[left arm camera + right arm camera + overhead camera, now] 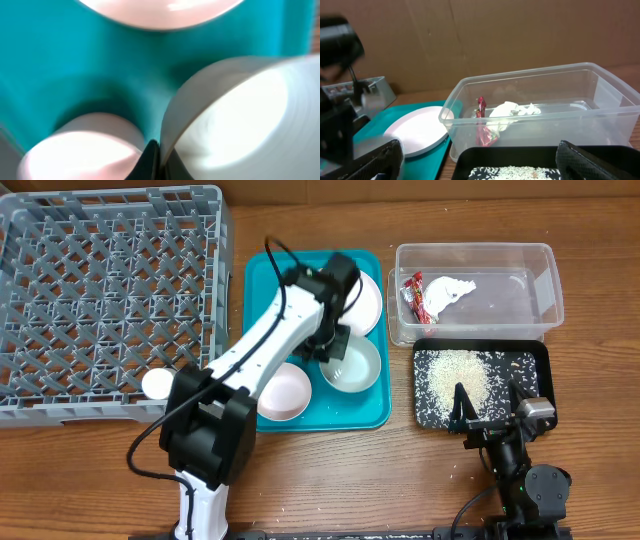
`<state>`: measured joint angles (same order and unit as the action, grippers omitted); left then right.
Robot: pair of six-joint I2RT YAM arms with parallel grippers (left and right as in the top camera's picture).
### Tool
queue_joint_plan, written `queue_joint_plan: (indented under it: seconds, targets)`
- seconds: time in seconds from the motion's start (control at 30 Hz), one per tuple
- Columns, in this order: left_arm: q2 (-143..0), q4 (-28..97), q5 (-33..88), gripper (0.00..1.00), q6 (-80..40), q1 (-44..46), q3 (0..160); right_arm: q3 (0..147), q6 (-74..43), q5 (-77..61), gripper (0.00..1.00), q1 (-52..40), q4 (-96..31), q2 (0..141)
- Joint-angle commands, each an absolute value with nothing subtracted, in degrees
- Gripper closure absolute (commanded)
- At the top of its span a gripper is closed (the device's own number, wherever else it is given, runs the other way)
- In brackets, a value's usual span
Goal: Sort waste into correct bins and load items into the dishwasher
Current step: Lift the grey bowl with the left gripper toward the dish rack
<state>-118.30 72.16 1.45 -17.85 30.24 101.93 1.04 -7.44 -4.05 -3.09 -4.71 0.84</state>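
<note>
My left gripper point(334, 350) is above the teal tray, shut on the rim of the pale grey-white bowl point(352, 368). In the left wrist view its fingers point(159, 159) pinch that bowl's rim point(240, 115). The pinkish bowl point(283, 392) point(80, 150) sits beside it, and the plate point(366, 302) point(155, 12) lies behind. The white cup point(157, 383) stands at the grey dish rack's point(110, 300) front edge. The clear tub point(475, 330) point(545, 95) holds the wrapper point(413, 296) point(482, 125) and the napkin point(452, 291) point(512, 112). Rice point(455, 375) point(520, 172) lies in the black tray point(535, 365) point(470, 160). My right gripper point(488, 408) point(485, 165) is open and empty at that tray's front.
The teal tray point(262, 300) point(75, 60) point(380, 117) sits between the rack and the bins. A few loose grains lie on the wooden table point(400, 470) near the front. A cardboard wall point(495, 35) stands behind the table.
</note>
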Motion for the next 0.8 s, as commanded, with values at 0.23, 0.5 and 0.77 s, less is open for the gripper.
queue_joint_plan:
  seconds: [0.23,0.5,0.77]
  targets:
    - [-116.3,96.8,-38.7,0.96,-30.3,25.5,122.4,0.4,-7.2,-3.7,0.00,-2.9,-4.4,0.2]
    - [-107.9,96.8,-46.4,0.96,-31.7,20.8,119.2,0.4,-7.2,-3.7,0.00,-2.9,-4.4,0.2]
    - [-104.2,93.9,-55.5,0.96,-35.4,11.6,116.4,0.4,-7.2,-3.7,0.00,-2.9,-4.4,0.2]
